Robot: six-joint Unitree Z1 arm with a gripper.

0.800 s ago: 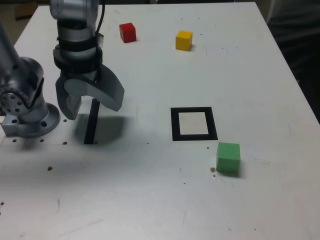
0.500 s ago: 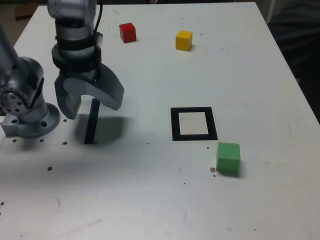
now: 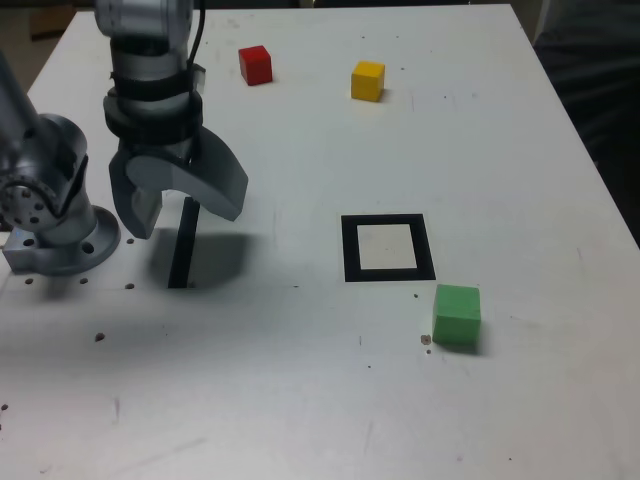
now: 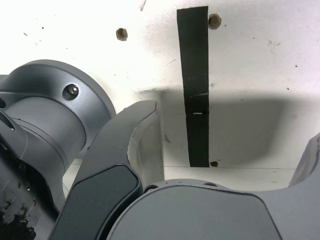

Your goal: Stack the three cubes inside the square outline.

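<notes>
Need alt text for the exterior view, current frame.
Open robot gripper hovers over a black strip on a pale table; red and yellow cubes sit at the far side, a green cube near an unoccupied black square outline.

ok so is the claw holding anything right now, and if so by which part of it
Nothing is held: the claw stands open over the table, with the red block, yellow block and green block all away from it.
</notes>
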